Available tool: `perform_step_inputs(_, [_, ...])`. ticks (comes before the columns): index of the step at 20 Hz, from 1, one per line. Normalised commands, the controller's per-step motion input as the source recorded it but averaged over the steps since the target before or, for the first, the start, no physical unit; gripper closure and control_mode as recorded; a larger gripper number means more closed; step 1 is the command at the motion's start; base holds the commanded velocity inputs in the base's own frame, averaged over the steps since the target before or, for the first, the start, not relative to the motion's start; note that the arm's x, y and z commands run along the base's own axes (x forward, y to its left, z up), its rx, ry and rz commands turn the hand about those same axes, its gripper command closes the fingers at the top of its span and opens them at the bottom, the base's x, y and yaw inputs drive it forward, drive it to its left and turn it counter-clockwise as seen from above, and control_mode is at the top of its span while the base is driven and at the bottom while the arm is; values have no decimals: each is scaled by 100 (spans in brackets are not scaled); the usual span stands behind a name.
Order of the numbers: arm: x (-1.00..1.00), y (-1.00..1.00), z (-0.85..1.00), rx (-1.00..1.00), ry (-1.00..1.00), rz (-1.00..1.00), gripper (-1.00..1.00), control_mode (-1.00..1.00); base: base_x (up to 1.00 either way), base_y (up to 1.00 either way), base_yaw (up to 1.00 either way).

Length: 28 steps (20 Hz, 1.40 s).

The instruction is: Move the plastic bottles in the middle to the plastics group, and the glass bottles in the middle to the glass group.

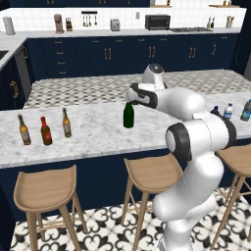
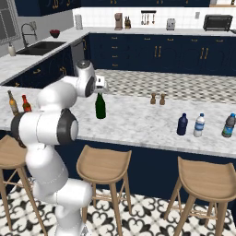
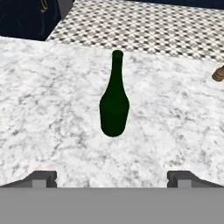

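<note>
The tall dark green wine bottle stands upright mid-counter. My gripper is open, just above and in front of the bottle's top, with nothing between its fingers. At the left end, the short reddish-brown bottle with a red top stands between two amber beer bottles. At the right end, the squat navy bottle stands beside the clear water bottle and the dark teal bottle. My arm partly hides the navy bottle in the left base view.
Two small brown shakers stand at the counter's far edge, right of the green bottle. Wooden stools line the counter's near side. The marble counter runs left to right.
</note>
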Motion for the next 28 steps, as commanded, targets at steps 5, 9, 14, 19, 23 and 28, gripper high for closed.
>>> perform_step_inputs(5, [28, 0, -28, 0, 3, 0, -100, -100, 0, 0, 0])
perform_step_inputs(9, [0, 0, -36, 0, -6, 0, -100, -100, 0, 0, 0])
perform_step_inputs(14, [3, 0, -39, 0, -3, 0, -100, -100, 0, 0, 0])
perform_step_inputs(19, [0, 0, -15, 2, -8, 0, -100, -100, 0, 0, 0])
perform_step_inputs(23, [5, 4, -13, 1, -3, 0, -100, -100, 0, 0, 0])
perform_step_inputs(28, [22, 10, -15, 0, 0, 0, -100, -100, 0, 0, 0])
